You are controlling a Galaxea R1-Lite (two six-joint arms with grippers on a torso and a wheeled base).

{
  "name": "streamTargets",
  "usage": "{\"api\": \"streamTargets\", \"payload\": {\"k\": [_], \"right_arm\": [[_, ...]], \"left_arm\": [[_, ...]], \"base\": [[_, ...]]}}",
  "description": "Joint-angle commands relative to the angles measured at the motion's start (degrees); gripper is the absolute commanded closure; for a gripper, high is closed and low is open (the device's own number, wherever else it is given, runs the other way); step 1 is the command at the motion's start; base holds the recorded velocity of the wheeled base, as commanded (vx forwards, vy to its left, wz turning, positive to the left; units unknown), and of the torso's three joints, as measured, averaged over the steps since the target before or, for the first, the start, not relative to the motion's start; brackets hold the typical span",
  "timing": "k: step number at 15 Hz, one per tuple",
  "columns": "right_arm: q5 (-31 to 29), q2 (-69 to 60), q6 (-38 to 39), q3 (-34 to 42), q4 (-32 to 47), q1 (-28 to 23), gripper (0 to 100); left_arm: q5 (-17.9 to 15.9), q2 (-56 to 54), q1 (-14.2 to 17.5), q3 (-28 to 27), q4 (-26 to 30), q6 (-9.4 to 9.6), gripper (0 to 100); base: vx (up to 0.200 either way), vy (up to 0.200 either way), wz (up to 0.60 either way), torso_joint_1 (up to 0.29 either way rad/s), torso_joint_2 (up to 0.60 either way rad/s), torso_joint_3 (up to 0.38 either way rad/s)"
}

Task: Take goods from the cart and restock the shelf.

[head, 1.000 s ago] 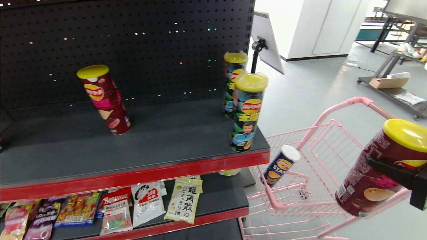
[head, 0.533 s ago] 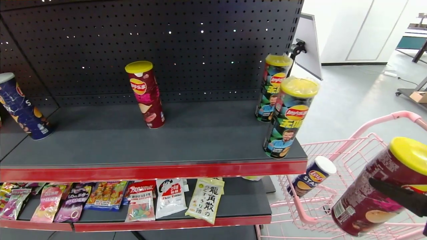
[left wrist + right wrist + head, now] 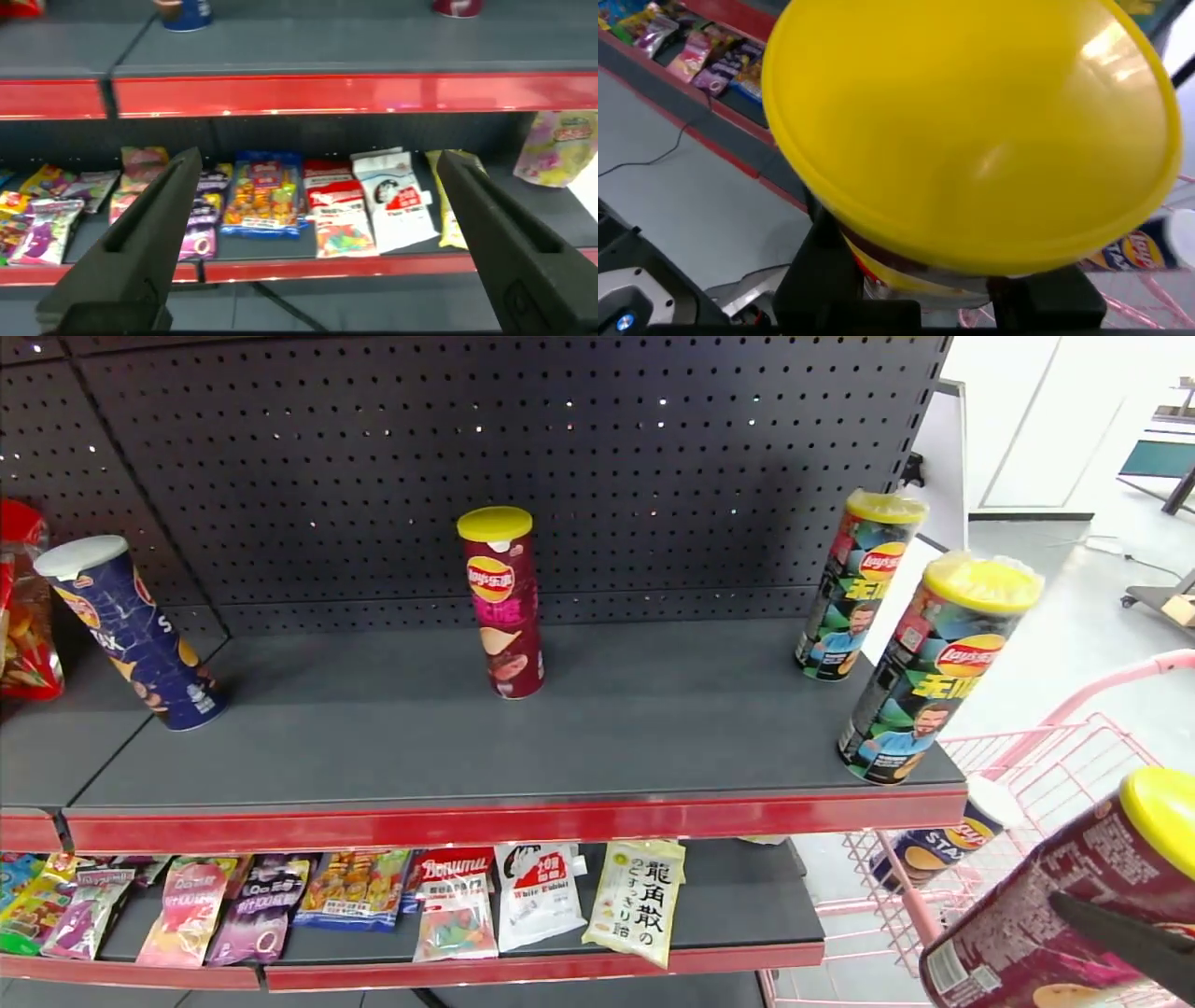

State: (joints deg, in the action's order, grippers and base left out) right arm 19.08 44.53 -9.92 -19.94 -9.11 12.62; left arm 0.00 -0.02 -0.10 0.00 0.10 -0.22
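One maroon cardboard chip tube with yellow plastic lid (image 3: 1046,915) is clamped across its side by the right gripper (image 3: 1120,933); the left gripper (image 3: 318,159) gapes empty. It is probably light, stiff, dentable and slick, so a gentle side grip suits.

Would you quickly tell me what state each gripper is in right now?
Left gripper: open, nothing between its fingers.
Right gripper: shut on the maroon can.

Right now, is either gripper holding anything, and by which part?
Right gripper holds the maroon chip can by its upper body, just below the yellow lid. Left gripper is open and empty.
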Motion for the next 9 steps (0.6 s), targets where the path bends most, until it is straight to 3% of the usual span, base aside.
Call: {"api": "streamTargets", "payload": {"k": [1,3,7,9], "right_arm": [[1.5,-0.3,0.0,0.3,0.1,0.0,100],[4.7,-0.3,-0.1,0.3,0.1,0.0,100],[4.9,-0.3,-0.3,0.4,0.1,0.0,100],[4.9,-0.3,-0.3,0.5,0.1,0.0,100]], "left_arm": [[0.0,0.0,0.0,0.0,0.0,-0.04,0],[0.0,0.0,0.0,0.0,0.0,-0.04,0],[0.0,0.0,0.0,0.0,0.0,-0.04,0],[0.0,0.0,0.0,0.0,0.0,-0.04,0]], "base": [[0.0,0.2,0.0,0.002,0.0,0.002],[0.0,0.2,0.0,0.002,0.01,-0.002],[0.0,0.2,0.0,0.002,0.0,0.005],[0.0,0.0,0.0,0.0,0.0,0.0]]}}
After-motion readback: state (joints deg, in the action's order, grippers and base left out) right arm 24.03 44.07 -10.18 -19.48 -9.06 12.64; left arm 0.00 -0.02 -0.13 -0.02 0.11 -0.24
